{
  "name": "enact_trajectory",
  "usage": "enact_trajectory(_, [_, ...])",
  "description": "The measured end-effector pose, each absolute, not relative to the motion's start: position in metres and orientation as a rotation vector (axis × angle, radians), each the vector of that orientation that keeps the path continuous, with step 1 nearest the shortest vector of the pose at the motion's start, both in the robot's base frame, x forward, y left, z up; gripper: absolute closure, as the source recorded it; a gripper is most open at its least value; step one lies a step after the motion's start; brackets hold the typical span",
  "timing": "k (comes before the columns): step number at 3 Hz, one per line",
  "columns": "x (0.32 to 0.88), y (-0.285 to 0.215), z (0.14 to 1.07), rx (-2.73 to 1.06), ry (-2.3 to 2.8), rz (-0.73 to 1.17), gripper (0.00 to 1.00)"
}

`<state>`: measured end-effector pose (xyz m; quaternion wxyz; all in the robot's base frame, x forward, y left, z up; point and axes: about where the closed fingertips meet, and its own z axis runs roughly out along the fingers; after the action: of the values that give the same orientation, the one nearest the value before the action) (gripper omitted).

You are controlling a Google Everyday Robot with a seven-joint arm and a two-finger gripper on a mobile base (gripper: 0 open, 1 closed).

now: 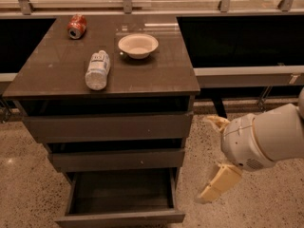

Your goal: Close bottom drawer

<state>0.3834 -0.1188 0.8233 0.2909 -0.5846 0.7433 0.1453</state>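
The bottom drawer [119, 217] of the dark grey-brown cabinet stands pulled out towards me. Its low plain front panel is at the bottom of the camera view and its dark box interior is empty. The two drawers above it stick out less. My gripper [204, 160] hangs to the right of the cabinet, at about the height of the bottom two drawers and just beyond the open drawer's right side. Its two cream fingers are spread wide apart, one finger [216, 123] above and the other low near the floor. It holds nothing and touches nothing.
On the cabinet top [156, 75] lie a red soda can [77, 26], a clear water bottle [98, 69] on its side, and a white bowl [138, 45]. A dark bench with a pale rail [247, 71] runs behind on the right. Speckled floor [266, 203] surrounds the cabinet.
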Motion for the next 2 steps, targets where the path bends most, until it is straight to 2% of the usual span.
enact_trajectory(1, [0.405, -0.11, 0.796, -1.536, 1.967, 0.475, 0.0])
enact_trajectory(2, [0.415, -0.091, 0.732, -1.419, 1.897, 0.657, 0.0])
